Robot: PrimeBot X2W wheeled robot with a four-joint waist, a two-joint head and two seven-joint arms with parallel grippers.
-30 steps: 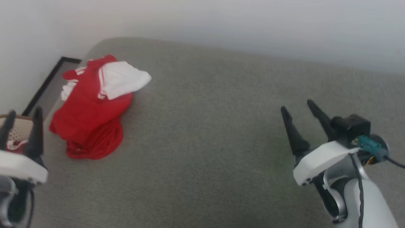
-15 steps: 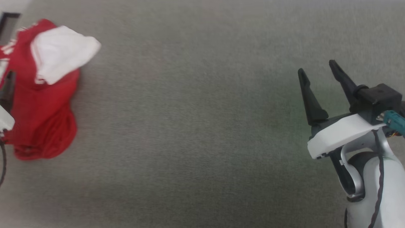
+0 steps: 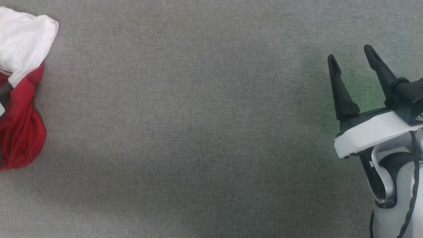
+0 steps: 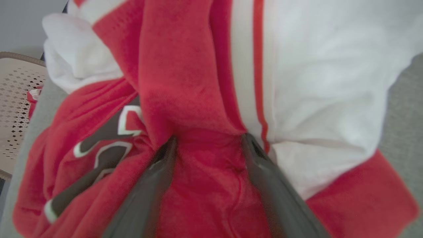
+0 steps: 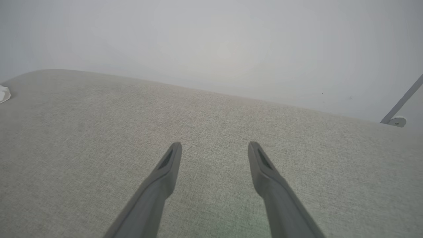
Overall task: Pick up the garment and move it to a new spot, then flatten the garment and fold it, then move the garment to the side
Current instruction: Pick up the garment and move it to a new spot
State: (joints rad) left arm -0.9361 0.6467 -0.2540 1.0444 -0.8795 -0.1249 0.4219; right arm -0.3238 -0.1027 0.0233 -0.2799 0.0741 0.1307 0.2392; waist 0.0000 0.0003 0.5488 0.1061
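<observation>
Left gripper (image 4: 209, 138): fingers apart, tips pressed into the shirt (image 4: 185, 82), with a red fold between them; not closed on it yet.
Right gripper (image 3: 350, 53): fingers apart, holding nothing, over the grey cushion (image 3: 198, 132), well apart from the shirt.
Change: the head camera has tilted down. A second ago the left gripper was beside the shirt.
Meaning: the pick-up seems about to start.
Shirt: crumpled heap at the cushion's left side, white sleeve on top, dark white-edged characters partly visible.
</observation>
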